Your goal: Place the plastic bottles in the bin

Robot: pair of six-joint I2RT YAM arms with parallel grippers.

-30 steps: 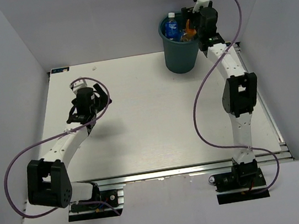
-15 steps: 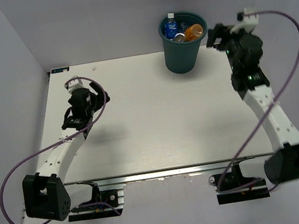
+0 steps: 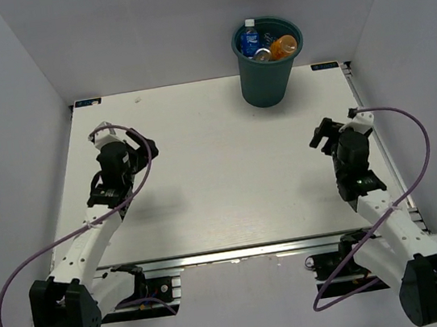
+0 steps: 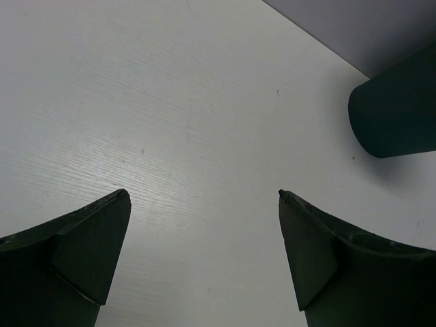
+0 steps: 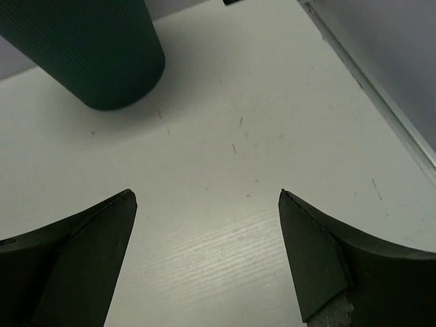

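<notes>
The dark teal bin (image 3: 270, 75) stands at the far edge of the table, right of centre. Inside it I see a blue-labelled clear bottle (image 3: 249, 41), an orange bottle (image 3: 285, 43) and a clear bottle (image 3: 262, 56); any others are hidden. My left gripper (image 3: 141, 146) is open and empty over the left side of the table. My right gripper (image 3: 322, 133) is open and empty over the right side, well short of the bin. The left wrist view shows open jaws (image 4: 204, 197) and the bin (image 4: 398, 109) at upper right. The right wrist view shows open jaws (image 5: 208, 194) and the bin (image 5: 88, 48) at upper left.
The white table (image 3: 221, 179) is boxed in by grey walls at left, back and right. A metal rail (image 5: 381, 102) runs along its right edge, close to my right arm. No loose bottle shows on the table.
My right gripper has left the bin's rim and drawn back toward the near right of the table. The orange bottle now lies in the bin. My left arm has drawn back a little.
</notes>
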